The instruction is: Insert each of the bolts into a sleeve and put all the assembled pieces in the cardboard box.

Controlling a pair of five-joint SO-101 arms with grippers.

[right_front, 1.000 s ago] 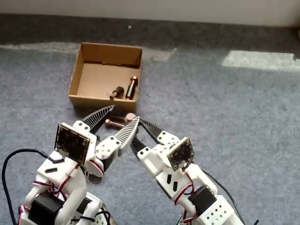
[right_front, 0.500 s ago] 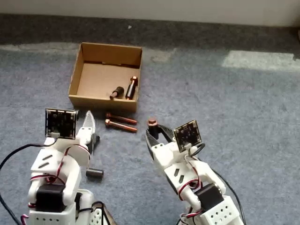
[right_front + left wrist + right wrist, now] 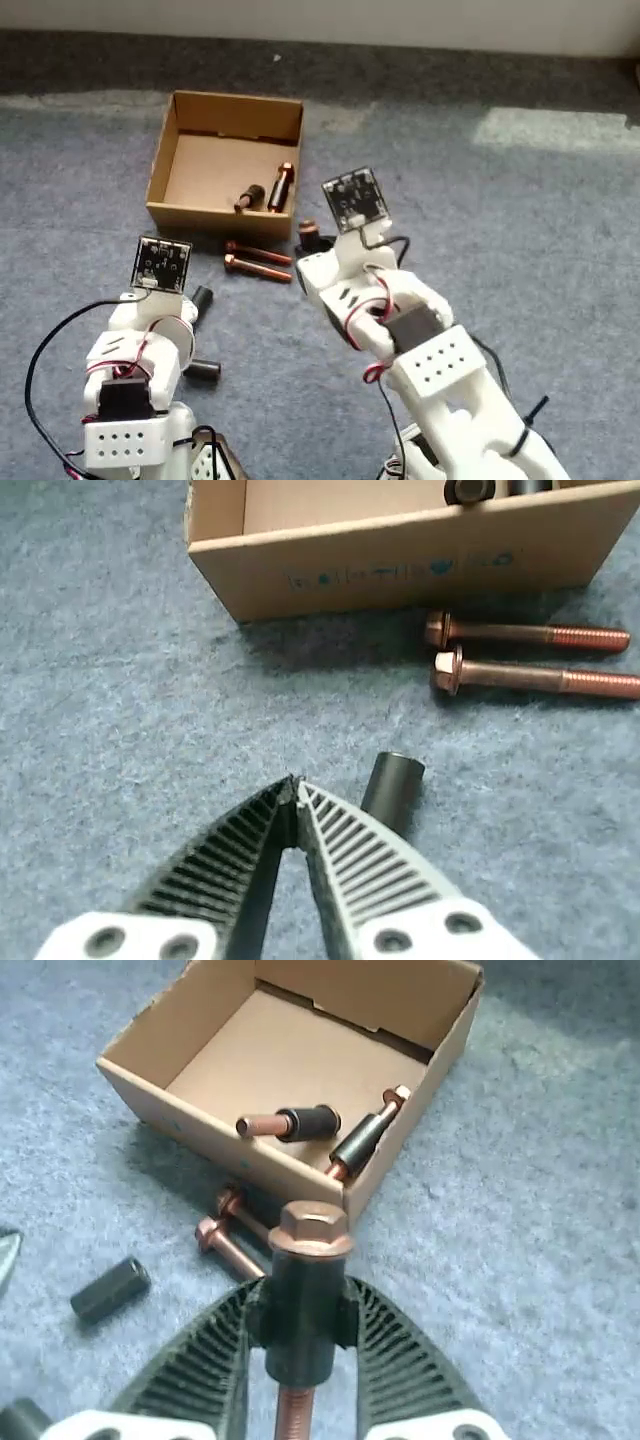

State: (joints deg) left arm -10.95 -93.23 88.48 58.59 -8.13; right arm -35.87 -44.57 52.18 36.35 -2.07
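The cardboard box point(image 3: 168, 150) stands at the back left with two assembled pieces point(image 3: 281, 187) point(image 3: 290, 1123) lying in it. My right gripper point(image 3: 300, 1295) is shut on a black sleeve with a copper bolt point(image 3: 312, 1228) through it, held just outside the box's near right corner point(image 3: 308, 236). Two bare bolts point(image 3: 258, 260) point(image 3: 530, 658) lie side by side on the carpet in front of the box. A loose sleeve point(image 3: 392, 790) lies right beside my left gripper point(image 3: 293, 788), which is shut with nothing in it. A second sleeve point(image 3: 203, 369) lies nearer the left arm's base.
Grey carpet point(image 3: 520, 260) covers the whole floor, with open room to the right of the box. A darker strip and a pale wall run along the back edge.
The left gripper has drawn back from the bolts and shut, leaving a sleeve on the carpet. The right arm has swung toward the box with the assembled piece in it.
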